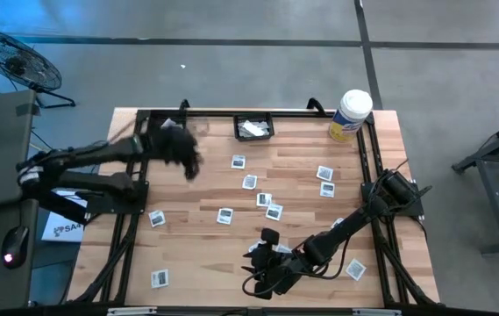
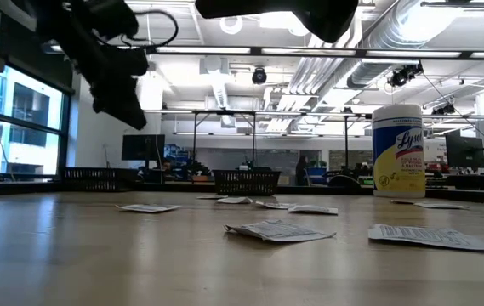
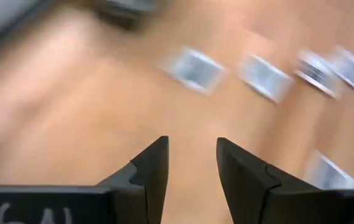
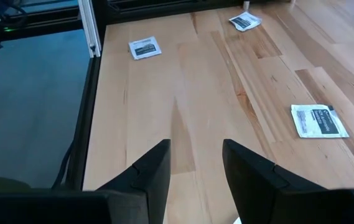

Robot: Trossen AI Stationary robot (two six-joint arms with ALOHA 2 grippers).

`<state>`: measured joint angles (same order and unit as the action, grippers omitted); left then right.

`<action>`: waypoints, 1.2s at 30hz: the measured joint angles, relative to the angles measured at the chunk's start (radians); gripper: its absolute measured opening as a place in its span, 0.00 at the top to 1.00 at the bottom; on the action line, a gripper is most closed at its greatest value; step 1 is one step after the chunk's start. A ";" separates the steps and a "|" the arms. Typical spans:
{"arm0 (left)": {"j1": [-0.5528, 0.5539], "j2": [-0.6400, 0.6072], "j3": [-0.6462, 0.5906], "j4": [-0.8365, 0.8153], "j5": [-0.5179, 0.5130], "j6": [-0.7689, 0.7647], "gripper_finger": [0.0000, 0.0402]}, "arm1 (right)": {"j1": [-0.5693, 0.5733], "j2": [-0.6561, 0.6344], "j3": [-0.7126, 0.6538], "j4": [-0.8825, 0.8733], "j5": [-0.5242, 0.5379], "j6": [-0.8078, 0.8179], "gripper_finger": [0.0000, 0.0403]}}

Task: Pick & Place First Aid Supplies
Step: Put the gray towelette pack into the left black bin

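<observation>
Landmark: small black mesh tray [image 1: 254, 127] at the far edge of the wooden table [image 1: 302, 228]. It holds a few white packets; many more flat white square packets with dark printed centres [image 1: 249, 182] lie scattered toward the near edge.

Left gripper [image 1: 188, 162] hangs beside the tray, jaws parted, nothing between them; probably just clear of a drop.

Right gripper [image 1: 258, 279] sits far from the tray at the near edge, fingers apart, empty.

Only the low view shows the packets' curled edges; only the high view shows the tray's contents.
</observation>
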<state>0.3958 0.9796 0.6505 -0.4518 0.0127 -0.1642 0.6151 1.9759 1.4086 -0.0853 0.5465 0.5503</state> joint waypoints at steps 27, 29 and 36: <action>-0.555 0.597 -0.278 0.990 -0.141 -0.077 0.57 | 0.000 0.000 0.000 0.010 0.000 0.007 0.65; -0.555 0.606 -0.278 1.001 -0.150 -0.076 0.59 | 0.000 0.000 0.000 0.009 0.000 0.007 0.65; -0.554 0.608 -0.277 0.999 -0.156 -0.076 0.67 | 0.000 0.000 0.000 0.008 0.002 -0.001 0.65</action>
<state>-0.1581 1.5871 0.3731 0.5468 -0.1436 -0.2401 0.6147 1.9759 1.4086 -0.0773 0.5484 0.5495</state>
